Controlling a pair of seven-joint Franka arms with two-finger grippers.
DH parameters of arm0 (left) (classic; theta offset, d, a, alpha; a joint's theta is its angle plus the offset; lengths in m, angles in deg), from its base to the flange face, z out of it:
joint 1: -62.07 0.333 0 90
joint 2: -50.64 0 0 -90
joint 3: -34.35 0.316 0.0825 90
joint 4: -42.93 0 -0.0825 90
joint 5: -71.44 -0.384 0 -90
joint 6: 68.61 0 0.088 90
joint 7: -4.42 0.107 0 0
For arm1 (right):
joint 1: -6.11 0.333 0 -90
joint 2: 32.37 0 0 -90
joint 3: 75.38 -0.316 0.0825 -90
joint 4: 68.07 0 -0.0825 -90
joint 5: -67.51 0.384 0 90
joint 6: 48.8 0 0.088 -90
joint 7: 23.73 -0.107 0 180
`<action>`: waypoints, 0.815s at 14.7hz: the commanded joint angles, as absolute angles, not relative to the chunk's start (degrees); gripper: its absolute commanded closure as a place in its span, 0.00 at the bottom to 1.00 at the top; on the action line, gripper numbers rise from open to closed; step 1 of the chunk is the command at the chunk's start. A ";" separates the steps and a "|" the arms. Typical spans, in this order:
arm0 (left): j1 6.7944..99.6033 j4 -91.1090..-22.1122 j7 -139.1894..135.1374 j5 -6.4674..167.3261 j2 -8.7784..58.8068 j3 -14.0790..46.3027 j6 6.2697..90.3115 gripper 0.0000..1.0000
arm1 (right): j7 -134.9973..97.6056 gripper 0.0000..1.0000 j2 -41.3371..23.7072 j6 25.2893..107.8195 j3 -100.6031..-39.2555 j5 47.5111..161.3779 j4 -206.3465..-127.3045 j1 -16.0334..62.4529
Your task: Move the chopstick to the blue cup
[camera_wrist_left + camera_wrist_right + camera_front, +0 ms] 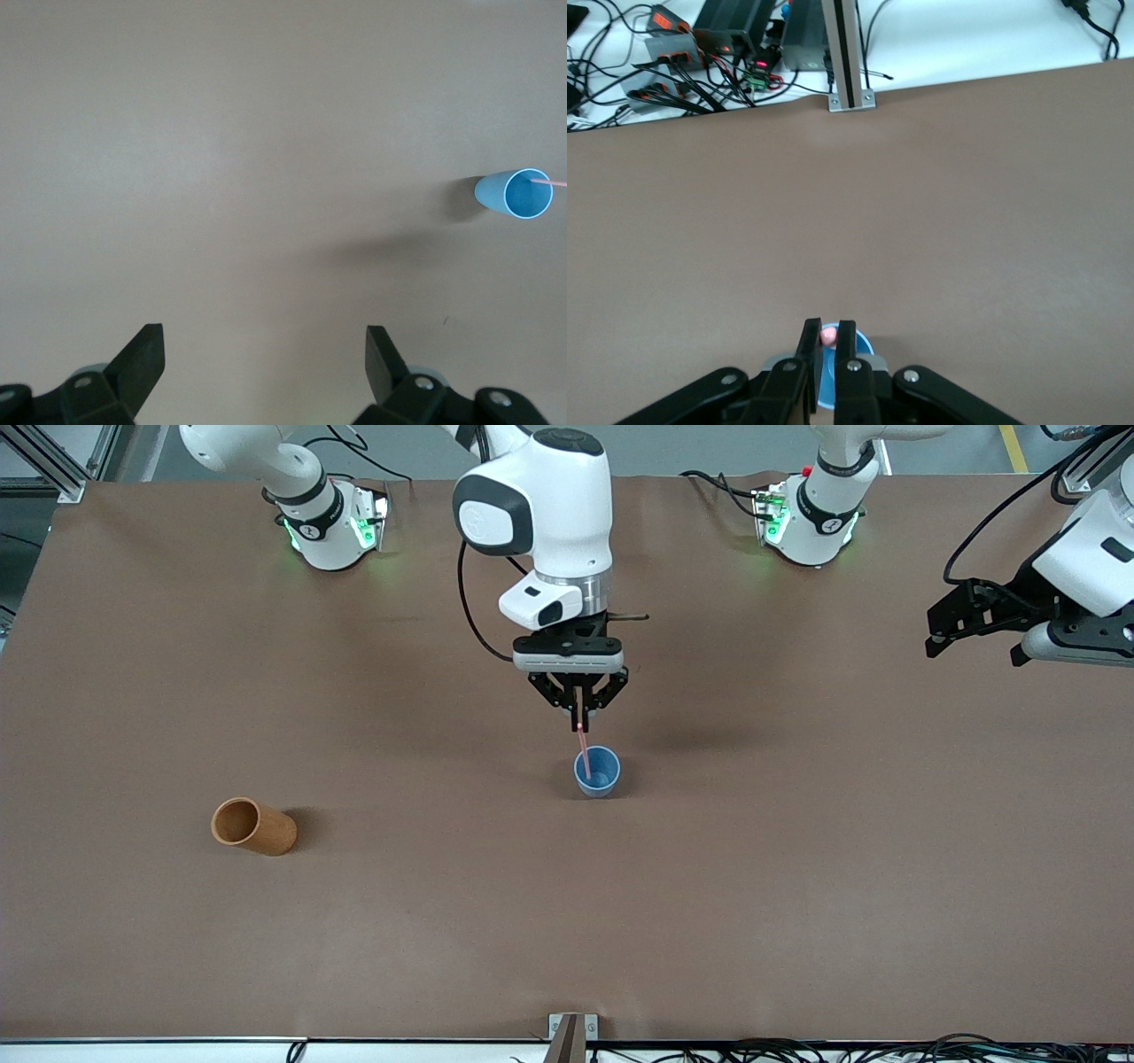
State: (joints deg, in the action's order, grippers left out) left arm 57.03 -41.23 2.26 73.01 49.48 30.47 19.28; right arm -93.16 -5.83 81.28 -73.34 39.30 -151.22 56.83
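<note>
Front view: right tool (578, 716) clenches the chopstick (582, 749) upright, tip inside the blue cup (598, 771) directly below; left tool (974, 642), released, waits.

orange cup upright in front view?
Yes. The orange cup stands upright on the table, its open mouth facing the front camera.

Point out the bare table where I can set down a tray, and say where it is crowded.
Bare: the wide strip nearer the camera than the blue cup and upright orange cup; also the stretch between those cups. Crowded: at the blue cup, where the right pincer holds the chopstick into it. The left pincer waits, open, over its end.
</note>
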 commanded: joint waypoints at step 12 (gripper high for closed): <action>57.33 -39.35 2.67 73.28 48.44 30.13 19.55 0.00 | -93.25 0.00 -10.47 82.16 -73.01 44.11 -151.30 50.07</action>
